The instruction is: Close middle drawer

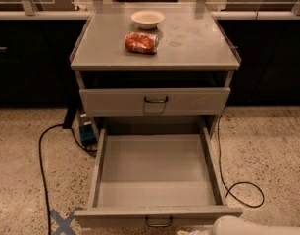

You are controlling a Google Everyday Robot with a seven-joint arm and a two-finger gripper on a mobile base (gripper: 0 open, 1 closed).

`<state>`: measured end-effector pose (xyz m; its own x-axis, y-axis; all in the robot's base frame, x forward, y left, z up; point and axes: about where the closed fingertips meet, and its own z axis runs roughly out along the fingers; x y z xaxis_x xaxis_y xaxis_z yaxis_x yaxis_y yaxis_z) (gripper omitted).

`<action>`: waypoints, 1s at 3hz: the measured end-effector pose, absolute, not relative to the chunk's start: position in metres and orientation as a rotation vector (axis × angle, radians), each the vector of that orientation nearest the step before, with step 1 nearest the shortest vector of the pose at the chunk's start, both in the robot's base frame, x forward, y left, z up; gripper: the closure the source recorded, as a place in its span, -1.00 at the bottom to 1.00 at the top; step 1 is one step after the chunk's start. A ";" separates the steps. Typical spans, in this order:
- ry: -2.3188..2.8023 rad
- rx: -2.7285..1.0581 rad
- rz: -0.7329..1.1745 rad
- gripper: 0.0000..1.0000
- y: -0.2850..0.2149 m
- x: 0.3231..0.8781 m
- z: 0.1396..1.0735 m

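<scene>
Gripper (191,232) at bottom edge, beside middle drawer (157,173) front; drawer wide open; grip: cannot tell.

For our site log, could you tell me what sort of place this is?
Probably a robot test area in an office kitchen: dark counter cabinets behind, a blue tape cross and loose cable on the speckled floor. The gripper sits low by the open middle drawer.

Matt grey metal middle drawer (157,173); pale smooth hand (191,232) (bottom edge).
</scene>
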<state>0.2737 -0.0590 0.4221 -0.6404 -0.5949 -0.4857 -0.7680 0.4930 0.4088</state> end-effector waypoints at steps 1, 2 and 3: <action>2.412 -0.980 0.919 -1.00 -0.075 0.297 0.419; 2.411 -0.941 0.912 -1.00 -0.083 0.300 0.418; 2.411 -0.942 0.912 -1.00 -0.082 0.300 0.418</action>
